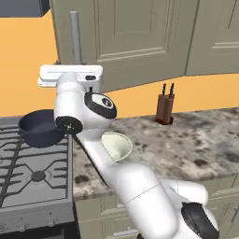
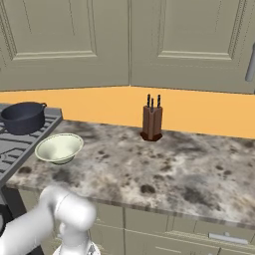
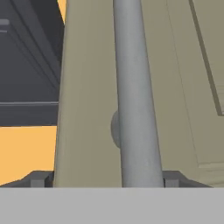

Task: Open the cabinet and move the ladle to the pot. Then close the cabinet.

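Observation:
The cabinet [image 1: 130,32] is a grey-beige wall cabinet above the counter, and its door looks partly open. Its long grey bar handle [image 3: 135,96] runs upright between my two fingertips [image 3: 39,178]. My gripper [image 3: 107,179] is open and straddles the handle, which lies nearer the right tip. From the left base view the gripper [image 1: 77,65] sits at the handle's lower end [image 1: 74,37]. The dark blue-grey pot [image 1: 39,128] stands on the stove's back right corner, below and left of the hand; it is also the pot [image 2: 22,117] at far left. The ladle is hidden.
A pale cream bowl [image 1: 116,145] rests on the speckled counter [image 2: 164,164] just right of the stove [image 1: 32,172]. A wooden knife block [image 2: 152,122] stands against the orange back wall. A dark range hood [image 3: 30,65] hangs left of the cabinet door.

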